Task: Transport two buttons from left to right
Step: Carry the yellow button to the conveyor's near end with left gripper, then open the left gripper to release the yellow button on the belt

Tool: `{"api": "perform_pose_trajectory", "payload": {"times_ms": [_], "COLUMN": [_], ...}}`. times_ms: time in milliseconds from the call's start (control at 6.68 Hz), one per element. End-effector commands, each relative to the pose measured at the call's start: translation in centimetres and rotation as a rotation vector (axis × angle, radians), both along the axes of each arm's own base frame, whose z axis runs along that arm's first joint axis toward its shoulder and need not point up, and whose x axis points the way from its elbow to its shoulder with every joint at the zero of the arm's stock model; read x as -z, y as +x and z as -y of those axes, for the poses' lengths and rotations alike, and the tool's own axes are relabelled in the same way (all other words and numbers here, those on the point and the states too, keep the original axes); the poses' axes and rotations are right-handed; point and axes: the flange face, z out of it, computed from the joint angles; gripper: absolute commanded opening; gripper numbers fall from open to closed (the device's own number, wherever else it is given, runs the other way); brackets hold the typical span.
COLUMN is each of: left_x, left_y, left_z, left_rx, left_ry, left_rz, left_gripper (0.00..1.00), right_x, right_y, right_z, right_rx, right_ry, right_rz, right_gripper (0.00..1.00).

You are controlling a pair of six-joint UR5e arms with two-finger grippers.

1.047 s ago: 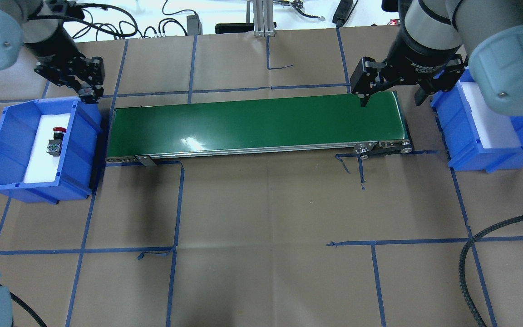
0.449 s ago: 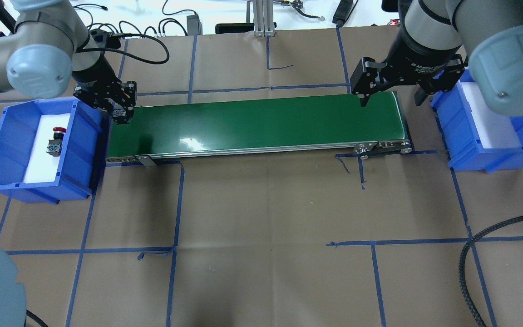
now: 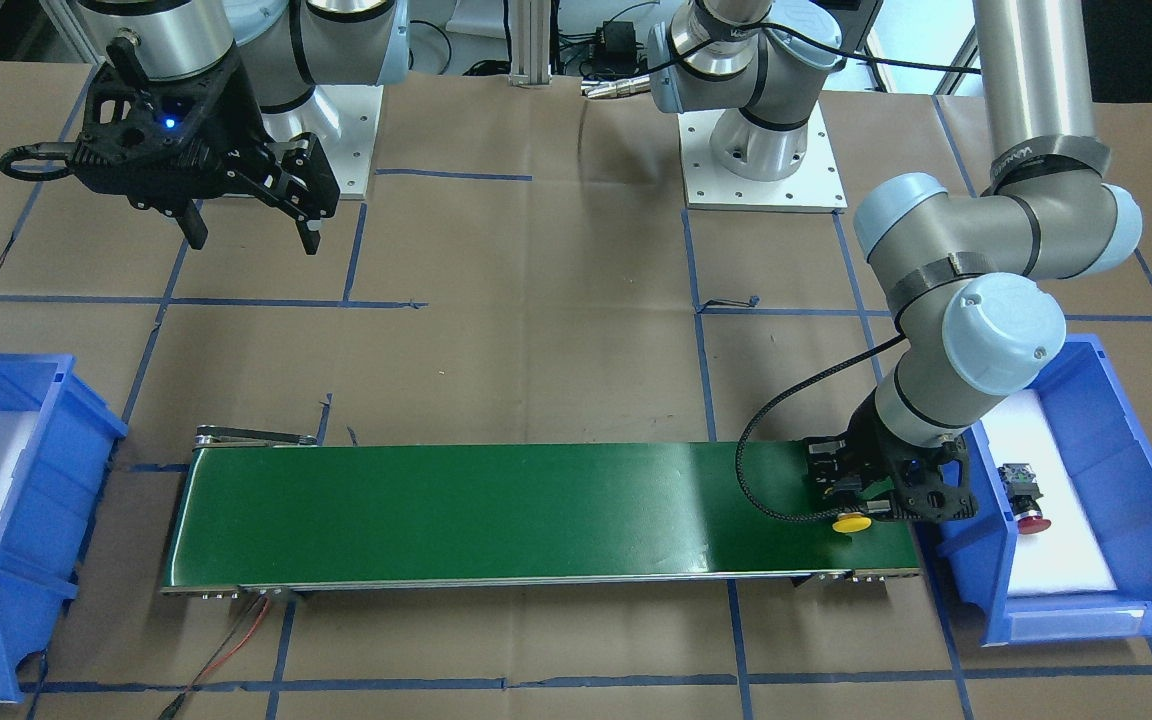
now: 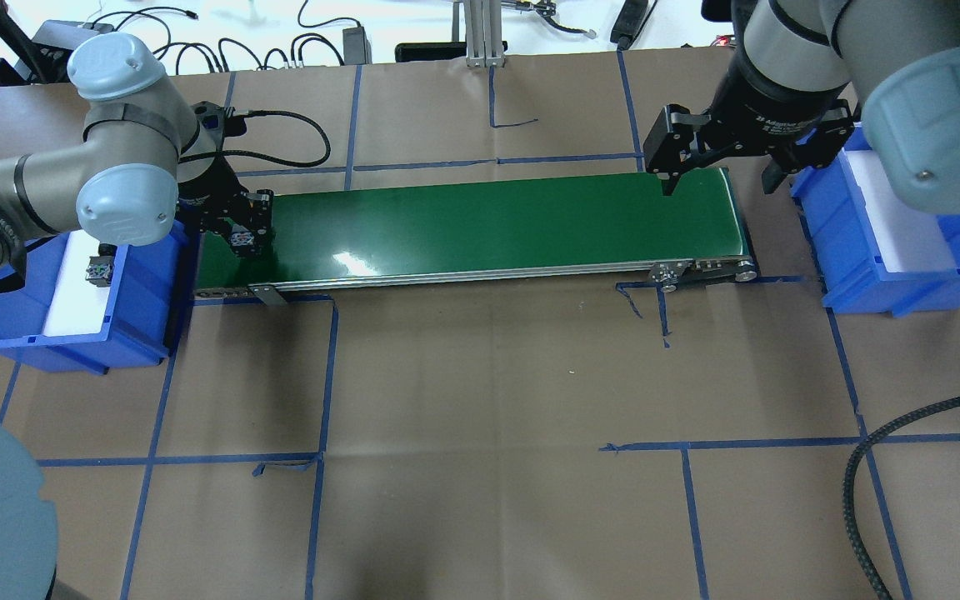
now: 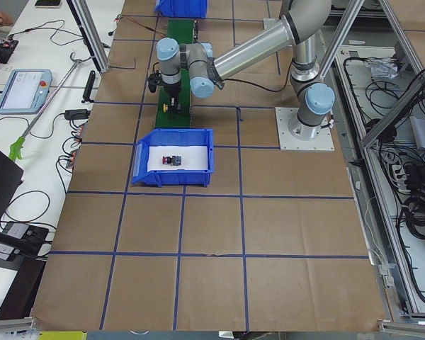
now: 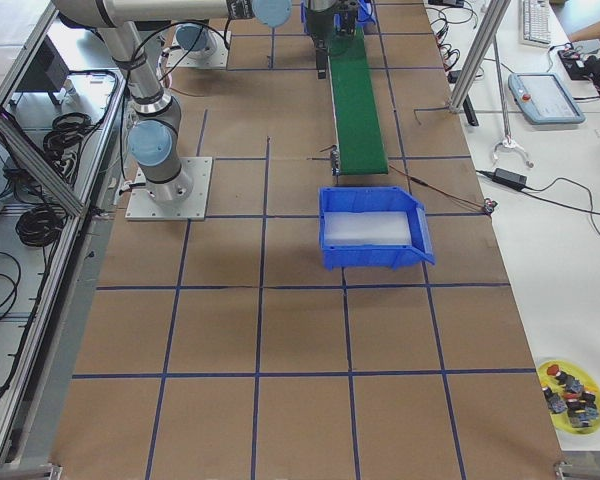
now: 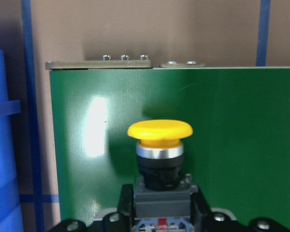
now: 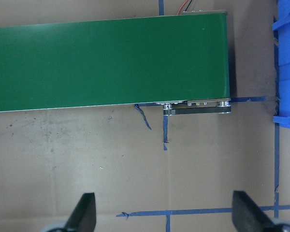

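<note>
One yellow button (image 3: 851, 521) gripped, perhaps touching belt (image 3: 496, 510); one red (image 3: 1024, 497), binned.

On the table (image 4: 480, 400) I see the conveyor (image 4: 488, 225) running left to right between the left bin (image 4: 55, 350) and the right bin (image 4: 888, 292). In the left bin lies one button (image 3: 1021, 485). The other button (image 3: 851, 520) is over the conveyor's left end, between the jaws of the left gripper (image 4: 245, 242).

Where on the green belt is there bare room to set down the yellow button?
The green conveyor belt is bare along its middle stretch, between the left gripper holding the yellow-capped push button and the open right gripper over the far end. Mostly empty: the blue plastic bin nearby, where the red-capped button lies.
</note>
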Motion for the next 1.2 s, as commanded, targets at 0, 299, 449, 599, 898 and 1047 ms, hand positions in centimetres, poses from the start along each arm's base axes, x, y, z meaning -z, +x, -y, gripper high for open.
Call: {"api": "perform_pose_trajectory", "payload": {"times_ms": [0,299,449,599,898,1047], "left_x": [-0.5,-6.2,-9.7,-14.2,-20.2,-20.0], "left_y": [0.1,-0.1,-0.3,-0.6,-1.0,-0.8], "left_z": [0.4,0.6,-0.5,-2.2,-4.4,-4.2], "left_rx": [-0.002,0.007,0.007,0.008,0.001,0.0], "left_ry": [-0.01,-0.096,-0.087,-0.067,0.007,0.02], "left_rz": [0.004,0.014,0.011,0.002,-0.011,-0.006], "left_gripper": [1.0,1.0,1.0,1.0,1.0,1.0], "right_x": [0.2,0.4,0.4,0.6,0.6,0.6], "right_y": [0.0,0.0,0.0,0.0,0.0,0.0], "right_z": [0.0,0.1,0.0,0.3,0.4,0.2], "right_rx": [0.0,0.0,-0.001,0.0,0.0,0.0], "right_ry": [0.004,0.008,0.01,0.014,0.013,0.014], "right_rz": [0.0,-0.004,-0.005,-0.003,-0.002,-0.004], "right_gripper": [1.0,1.0,1.0,1.0,1.0,1.0]}}
